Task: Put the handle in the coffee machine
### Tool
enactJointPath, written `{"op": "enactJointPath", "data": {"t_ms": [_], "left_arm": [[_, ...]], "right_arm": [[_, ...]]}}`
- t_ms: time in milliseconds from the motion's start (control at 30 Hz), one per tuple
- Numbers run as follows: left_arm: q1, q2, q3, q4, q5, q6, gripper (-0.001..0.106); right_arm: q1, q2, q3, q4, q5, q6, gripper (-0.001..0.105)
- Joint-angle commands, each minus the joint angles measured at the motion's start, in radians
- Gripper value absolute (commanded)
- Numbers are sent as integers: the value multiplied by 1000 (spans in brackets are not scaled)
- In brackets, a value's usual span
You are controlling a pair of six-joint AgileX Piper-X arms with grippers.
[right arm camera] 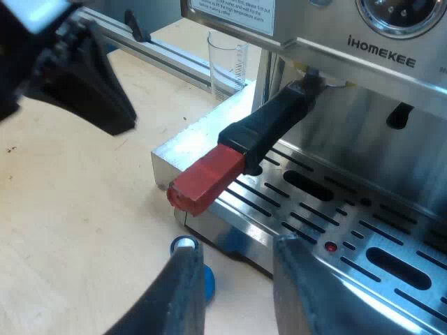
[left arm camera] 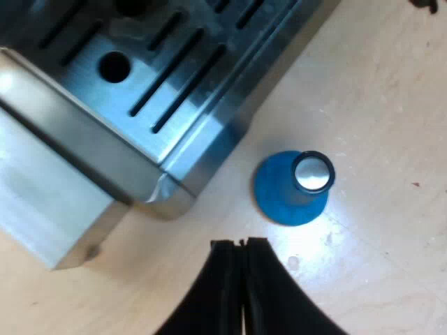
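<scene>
The handle [right arm camera: 265, 132] looks locked into the front of the machine [right arm camera: 363, 139], so my right jaws hang spread and empty near it, my left jaws closed, empty, by the tamper [left arm camera: 292, 188].

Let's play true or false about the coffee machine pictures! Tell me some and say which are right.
1. The blue tamper stands on the table beside the machine. True.
2. The left gripper is wide open. False: its fingers are shut together.
3. The handle at the machine's front ends in red. True.
4. The right gripper is squeezing the handle. False: it is open and not touching it.
5. The measuring glass lies on its side. False: it stands upright.
</scene>
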Motion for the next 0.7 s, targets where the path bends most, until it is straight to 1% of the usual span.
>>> {"op": "enactJointPath", "data": {"t_ms": [33, 67, 100, 200, 400, 433, 467, 500, 533, 567, 633, 667, 700], "left_arm": [[42, -85, 6, 28, 11, -3, 0], [42, -85, 6, 28, 11, -3, 0], [65, -147, 6, 55, 10, -37, 0], [78, -205, 6, 88, 7, -82, 0], [77, -281, 6, 105, 7, -104, 0], [77, -300, 6, 109, 5, -126, 1], [77, -304, 6, 110, 5, -129, 3], [77, -312, 6, 118, 5, -130, 8], [77, -318, 6, 130, 2, -130, 16], [77, -318, 6, 137, 2, -130, 21], [77, -318, 6, 166, 2, -130, 43], [77, -318, 6, 169, 2, -130, 47], [77, -318, 6, 169, 2, -130, 54]], "right_arm": [[-1, -5, -4, 2, -2, 2, 28], [-1, -5, -4, 2, -2, 2, 28], [-1, -5, -4, 2, -2, 2, 28], [-1, -5, -4, 2, -2, 2, 28], [-1, -5, -4, 2, -2, 2, 28], [-1, -5, -4, 4, -2, 2, 28], [-1, -5, -4, 5, -2, 2, 28], [-1, -5, -4, 10, -2, 2, 28], [-1, -5, -4, 13, -2, 2, 28], [-1, -5, -4, 18, -2, 2, 28], [-1, -5, 2, 18, -2, 2, 28], [-1, -5, 2, 18, -2, 2, 28], [-1, -5, 2, 20, -2, 2, 28]]}}
